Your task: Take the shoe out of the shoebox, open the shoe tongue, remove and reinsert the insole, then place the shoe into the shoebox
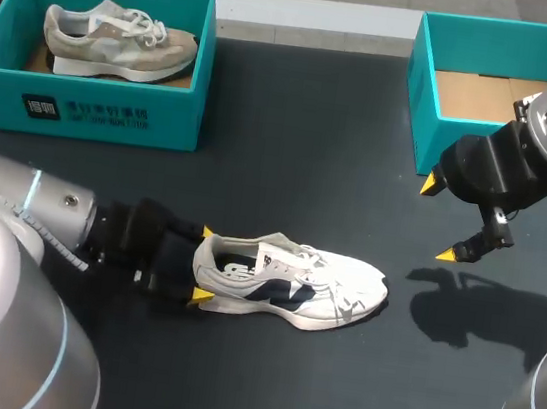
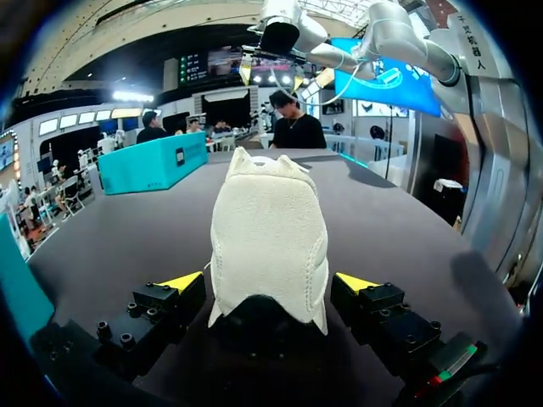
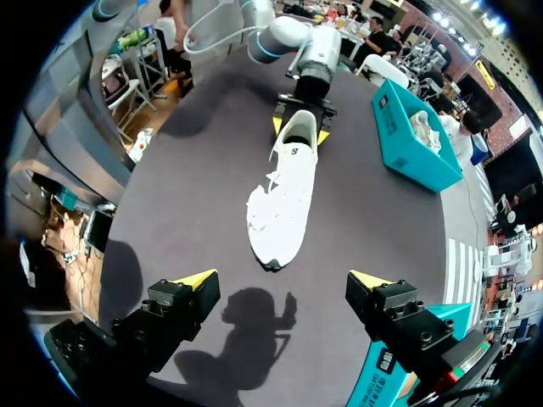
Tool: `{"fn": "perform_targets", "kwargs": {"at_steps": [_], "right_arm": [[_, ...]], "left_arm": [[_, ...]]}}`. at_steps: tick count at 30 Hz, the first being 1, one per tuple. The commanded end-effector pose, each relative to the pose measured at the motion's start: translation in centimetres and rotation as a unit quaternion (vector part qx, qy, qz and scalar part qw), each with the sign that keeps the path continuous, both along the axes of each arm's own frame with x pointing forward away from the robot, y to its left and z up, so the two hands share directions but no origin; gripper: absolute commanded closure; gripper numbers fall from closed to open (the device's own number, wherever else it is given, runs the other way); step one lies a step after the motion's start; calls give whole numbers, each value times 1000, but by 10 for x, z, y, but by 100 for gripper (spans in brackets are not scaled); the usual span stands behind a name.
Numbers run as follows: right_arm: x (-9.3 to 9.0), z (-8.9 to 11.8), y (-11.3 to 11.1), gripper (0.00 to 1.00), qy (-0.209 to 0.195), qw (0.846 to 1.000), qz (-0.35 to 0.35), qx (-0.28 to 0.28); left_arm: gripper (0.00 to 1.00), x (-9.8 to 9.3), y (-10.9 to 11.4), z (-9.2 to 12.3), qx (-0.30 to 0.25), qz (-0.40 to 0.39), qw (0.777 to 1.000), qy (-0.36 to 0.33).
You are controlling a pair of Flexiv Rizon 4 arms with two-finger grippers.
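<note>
Left gripper [image 1: 204,264] straddles the heel of the shoe [image 1: 293,283], its 2 fingers open.
Clamp the heel squarely before the open right gripper [image 1: 438,219], hovering well apart, reaches for the tongue [image 1: 277,256].

White shoe [image 3: 284,199] lies ahead of spread claw [image 3: 282,281].

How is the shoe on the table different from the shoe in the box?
The shoe on the table is white with dark patches; the shoe in the box is beige. The table shoe has the left gripper around its heel; the boxed shoe sits alone in its box. Both are laced sneakers on their soles.
</note>
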State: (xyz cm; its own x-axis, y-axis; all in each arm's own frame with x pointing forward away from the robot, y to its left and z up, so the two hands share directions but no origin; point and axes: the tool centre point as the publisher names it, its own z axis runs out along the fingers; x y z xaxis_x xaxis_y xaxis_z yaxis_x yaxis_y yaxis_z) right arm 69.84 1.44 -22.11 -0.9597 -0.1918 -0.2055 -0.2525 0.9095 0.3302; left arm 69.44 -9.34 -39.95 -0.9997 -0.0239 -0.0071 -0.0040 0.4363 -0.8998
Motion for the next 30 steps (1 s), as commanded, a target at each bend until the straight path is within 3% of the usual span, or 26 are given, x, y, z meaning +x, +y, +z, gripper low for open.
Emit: {"fn": "perform_targets", "kwargs": {"at_steps": [1,10,11,13,14,30], "right_arm": [[0,-1,1,0,0,1000,-1,-1],[0,-1,1,0,0,1000,-1,-1],[0,-1,1,0,0,1000,-1,-1],[0,-1,1,0,0,1000,-1,-1],[0,-1,1,0,0,1000,-1,-1],[0,-1,1,0,0,1000,-1,-1]], "left_arm": [[0,-2,-10,-7,1,3,1000,-2],[0,3,-13,-19,7,14,1000,-6],[35,2,-14,-20,11,15,1000,-9],[71,-1,-17,-22,6,14,1000,-2],[99,-1,-17,-23,9,15,1000,-4],[100,-4,-18,-25,-14,18,1000,12]]}}
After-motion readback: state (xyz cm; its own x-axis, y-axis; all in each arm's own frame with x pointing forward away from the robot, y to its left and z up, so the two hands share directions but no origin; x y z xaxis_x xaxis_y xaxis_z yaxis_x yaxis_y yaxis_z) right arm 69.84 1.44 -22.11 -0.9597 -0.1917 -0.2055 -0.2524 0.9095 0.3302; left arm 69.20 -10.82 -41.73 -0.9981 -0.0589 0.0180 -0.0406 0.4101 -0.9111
